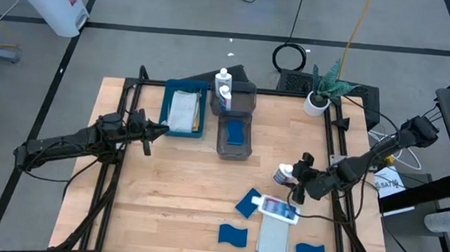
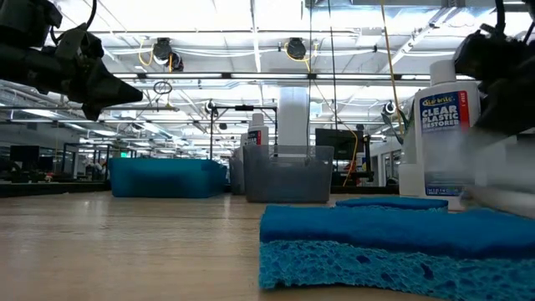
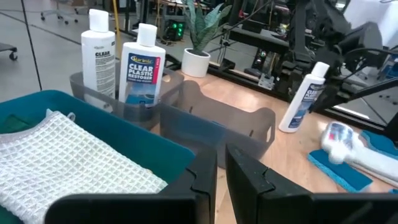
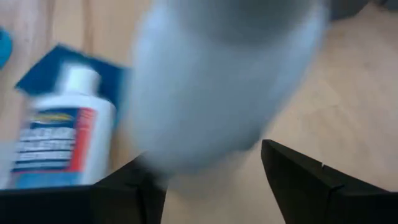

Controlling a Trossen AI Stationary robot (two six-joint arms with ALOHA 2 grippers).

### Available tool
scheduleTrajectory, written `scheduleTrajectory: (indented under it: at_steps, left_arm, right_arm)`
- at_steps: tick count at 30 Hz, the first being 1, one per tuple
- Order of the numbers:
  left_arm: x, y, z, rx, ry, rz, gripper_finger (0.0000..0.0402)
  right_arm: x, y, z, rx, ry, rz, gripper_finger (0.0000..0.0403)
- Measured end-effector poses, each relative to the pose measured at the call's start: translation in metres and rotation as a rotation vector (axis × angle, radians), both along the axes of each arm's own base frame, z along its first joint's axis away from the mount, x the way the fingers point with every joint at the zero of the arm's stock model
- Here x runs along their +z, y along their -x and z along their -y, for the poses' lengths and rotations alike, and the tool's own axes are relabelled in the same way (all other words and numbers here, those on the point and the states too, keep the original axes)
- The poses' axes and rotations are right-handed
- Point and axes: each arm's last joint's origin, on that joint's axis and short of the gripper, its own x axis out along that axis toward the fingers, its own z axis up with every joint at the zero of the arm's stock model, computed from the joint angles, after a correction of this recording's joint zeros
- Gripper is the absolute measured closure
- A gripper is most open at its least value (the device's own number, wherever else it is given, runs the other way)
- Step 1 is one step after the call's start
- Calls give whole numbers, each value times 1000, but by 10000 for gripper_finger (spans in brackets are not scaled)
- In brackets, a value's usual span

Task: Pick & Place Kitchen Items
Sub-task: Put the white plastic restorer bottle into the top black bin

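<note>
At right of centre, high view: right gripper (image 1: 291, 182) jaws apart around upright bottle (image 1: 283, 176); label legible only low view; left gripper (image 1: 149, 128) jaws together.

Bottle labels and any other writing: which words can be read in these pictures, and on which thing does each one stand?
"CLEAR PLASTIC RESTORER": on the upright bottle at the right of the low view.
"CLEAR PLASTIC RESTORER": on the nearer bottle in the bin, left wrist view.
"CLEAR": on the farther bottle in the bin; the words below are too small to read.
The lying bottle and the standing bottle by the table edge: labels too blurred to read.
</note>
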Motion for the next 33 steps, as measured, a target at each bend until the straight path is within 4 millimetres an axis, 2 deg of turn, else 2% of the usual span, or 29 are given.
scheduleTrajectory:
  at_steps: [10,13,18,22,24,29,33]
  left_arm:
    - [0,0,0,18,-1,0,364]
    - [0,0,0,18,-1,0,364]
    - [0,0,-1,19,-2,1,364]
    - [2,0,-1,22,5,25,364]
    - [4,0,-1,33,54,66,364]
    - [14,-1,-2,74,126,191,359]
    - [32,-4,-1,-20,95,333,315]
  right_arm:
    - [-46,12,10,-55,-17,237,193]
    - [-54,17,14,-67,-26,268,215]
    - [-52,16,15,-99,37,311,270]
    - [-47,14,15,-70,124,341,315]
    - [-43,11,15,-55,184,348,321]
    - [-8,-8,11,-63,268,453,321]
    - [23,-24,12,-71,312,489,321]
